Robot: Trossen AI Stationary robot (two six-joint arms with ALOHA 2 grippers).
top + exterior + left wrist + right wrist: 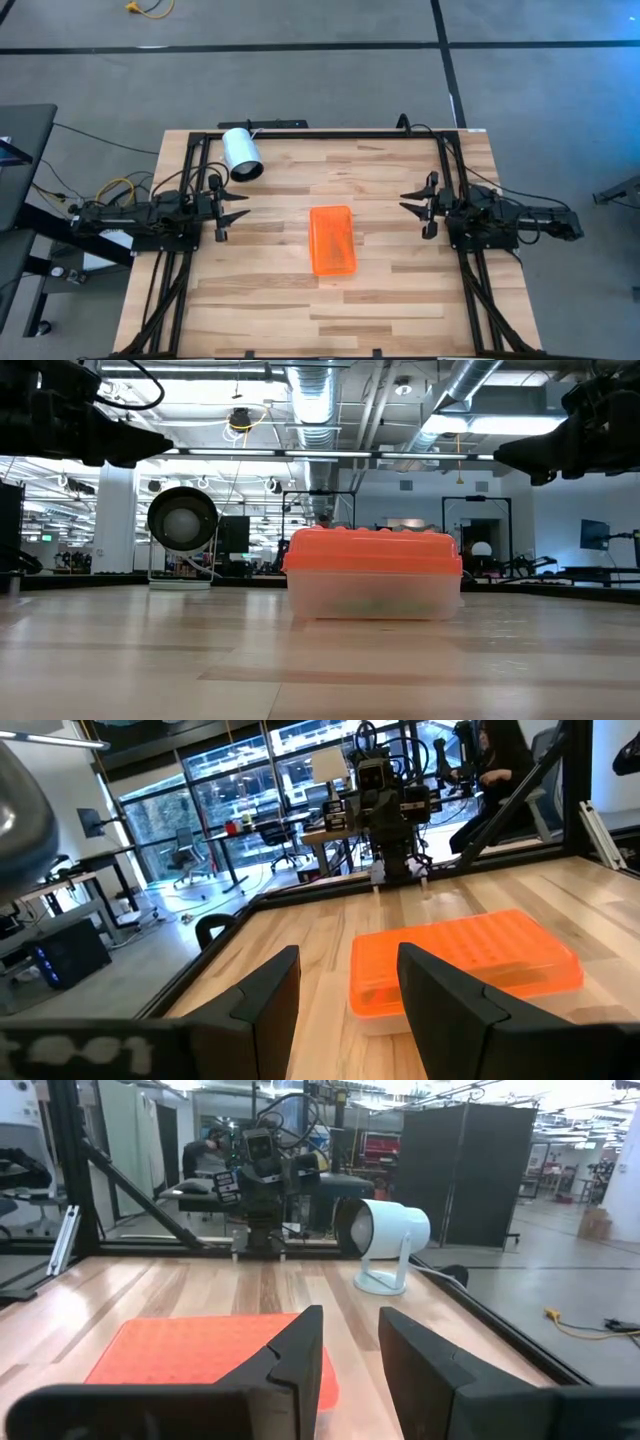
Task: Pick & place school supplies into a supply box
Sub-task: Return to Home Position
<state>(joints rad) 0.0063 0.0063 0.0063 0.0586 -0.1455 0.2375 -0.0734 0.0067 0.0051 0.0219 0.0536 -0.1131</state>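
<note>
The supply box (pixel 332 240), a clear case with its orange lid on, lies flat on the table's middle; it also shows in the low view (pixel 373 574) and both wrist views (pixel 465 960) (pixel 200 1350). No pens, pencils or scissors lie loose in any view. My left gripper (pixel 240 207) hovers open above the table, left of the box. My right gripper (pixel 408 200) hovers open, right of the box. Each points level toward the box and touches nothing.
A white cylinder-shaped lamp (pixel 241 153) stands near the table's far edge, behind my left gripper, also seen in the right wrist view (pixel 385 1240). A black frame (pixel 320 133) borders the table. Bare wood lies around the box on all sides.
</note>
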